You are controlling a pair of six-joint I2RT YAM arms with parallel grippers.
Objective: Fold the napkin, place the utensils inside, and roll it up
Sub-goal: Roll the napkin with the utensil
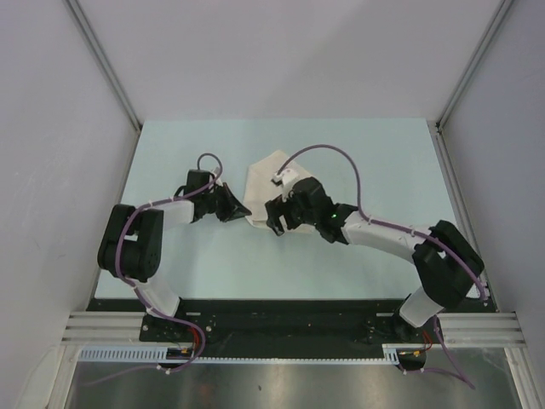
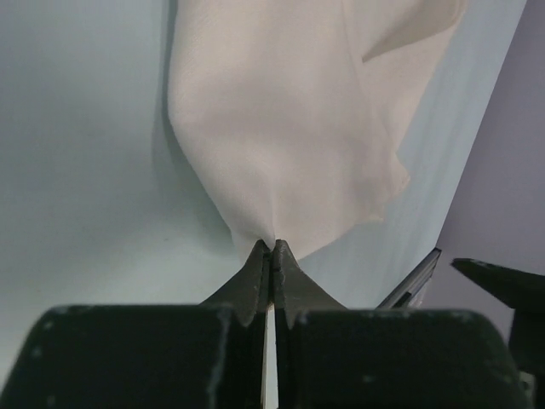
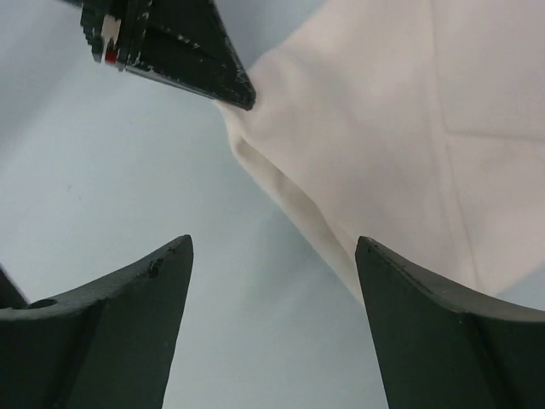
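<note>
The white napkin (image 1: 266,175) lies partly folded at the middle of the pale table; it also shows in the left wrist view (image 2: 289,111) and the right wrist view (image 3: 383,128). My left gripper (image 1: 241,209) is shut on the napkin's near corner, the cloth pinched between the fingertips (image 2: 273,249). My right gripper (image 1: 277,223) is open and empty just beside the napkin's near edge, its jaws wide apart over bare table (image 3: 272,247). The left gripper's fingers (image 3: 187,60) show at the top of the right wrist view. The knife is out of view.
The pale table (image 1: 358,153) is bounded by white walls left, back and right. A metal rail (image 1: 281,328) runs along the near edge by the arm bases. The right arm's cable (image 1: 341,158) loops over the napkin.
</note>
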